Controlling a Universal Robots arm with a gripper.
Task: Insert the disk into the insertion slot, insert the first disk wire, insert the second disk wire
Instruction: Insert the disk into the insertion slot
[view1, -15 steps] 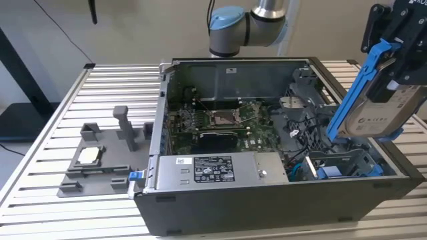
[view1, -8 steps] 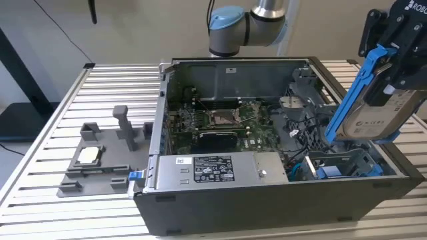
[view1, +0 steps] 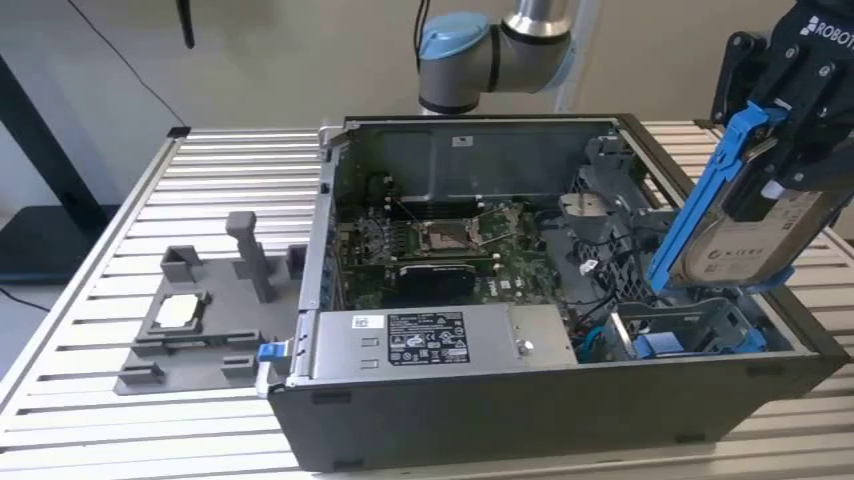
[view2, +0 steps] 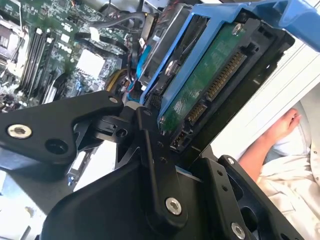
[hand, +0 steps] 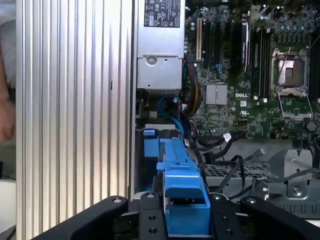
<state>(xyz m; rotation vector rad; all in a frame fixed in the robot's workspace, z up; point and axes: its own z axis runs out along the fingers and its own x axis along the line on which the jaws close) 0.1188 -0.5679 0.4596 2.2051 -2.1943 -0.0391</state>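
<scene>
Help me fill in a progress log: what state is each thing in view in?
gripper: shut on the disk.
disk: tilted on edge over the insertion slot, not inserted.
insertion slot: empty.
disk connectors: bare, no wire plugged in.
computer case: side open, interior exposed.

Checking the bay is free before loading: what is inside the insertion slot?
Blue plastic fittings and bare grey metal show inside the insertion slot; no drive shows there. The disk, held by the gripper and tilted above it, is clear of the slot.
</scene>
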